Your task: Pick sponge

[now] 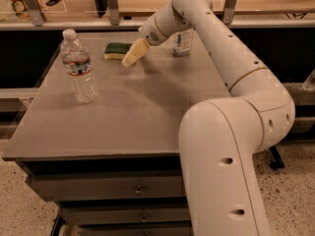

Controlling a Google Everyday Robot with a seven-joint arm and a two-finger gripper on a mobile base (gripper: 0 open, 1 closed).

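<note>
The sponge (117, 51) lies flat at the far middle of the grey table (123, 112), green scouring face up over a pale-yellow body. My gripper (132, 56), with cream-yellow padded fingers, hangs just right of the sponge and slightly in front of it, its tip close to the sponge's right end. Whether it touches the sponge does not show. The white arm reaches in from the right front.
A clear water bottle (78, 70) with a white cap stands on the left part of the table. A second bottle (183, 42) stands at the far right, partly behind the arm. Drawers (108, 191) sit below the tabletop. A rail and shelf run behind the table.
</note>
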